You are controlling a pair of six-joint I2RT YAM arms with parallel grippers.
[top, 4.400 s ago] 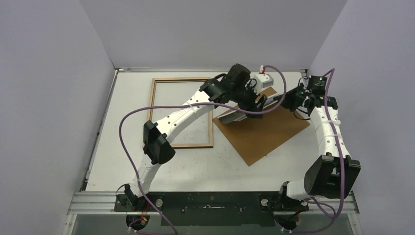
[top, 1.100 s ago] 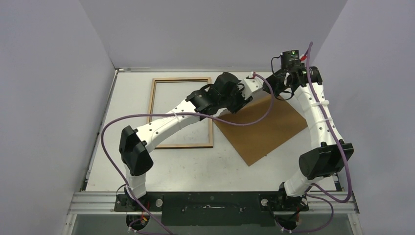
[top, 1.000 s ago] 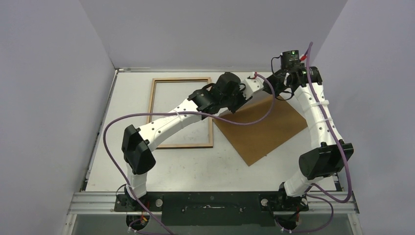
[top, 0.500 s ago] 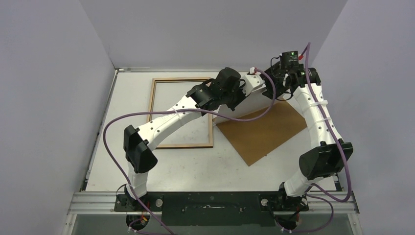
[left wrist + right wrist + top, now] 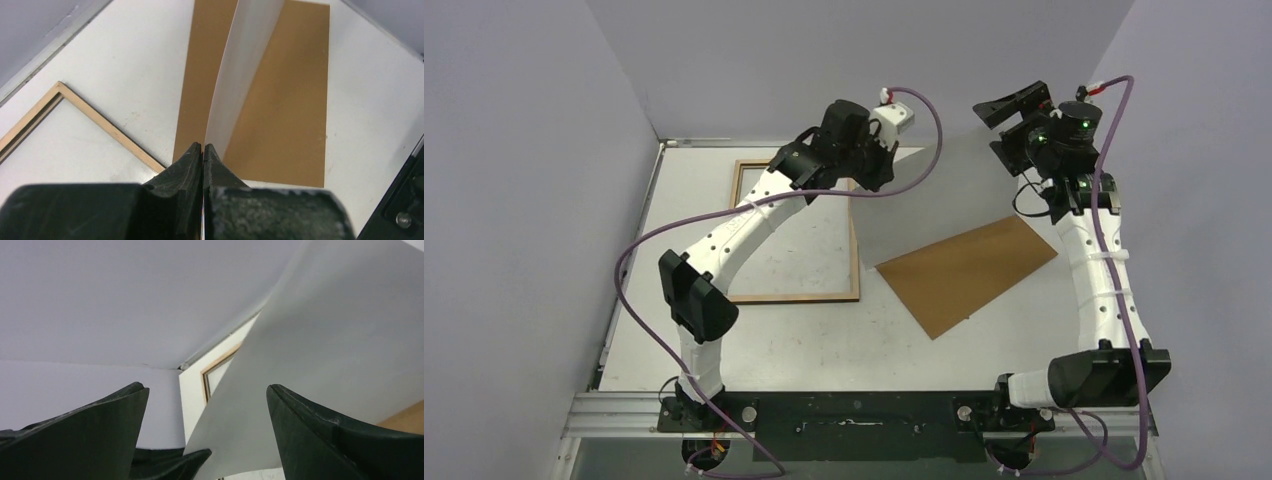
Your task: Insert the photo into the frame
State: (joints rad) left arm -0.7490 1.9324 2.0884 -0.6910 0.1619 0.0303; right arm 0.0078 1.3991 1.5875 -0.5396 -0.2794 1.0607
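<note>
Left gripper [image 5: 202, 146] is pinching the photo [image 5: 934, 210] up off the table [image 5: 824, 340]; right gripper [image 5: 999, 128] is standing wide open.

In the left wrist view the two jaws are pressing together on one edge of the photo [image 5: 245, 65], and the sheet is curving away from them, showing only its plain pale back. In the top view it is hanging in the upper middle, right of the frame [image 5: 794, 296] and over the far end of the brown backing board [image 5: 969, 270]. The frame is lying flat in the left half, its light wood rim [image 5: 115, 132] facing up. The right gripper [image 5: 206, 388] is hovering at the upper right, near the sheet's right edge, gripping nothing, with the pale sheet [image 5: 310, 350] filling the view beyond its fingers.
</note>
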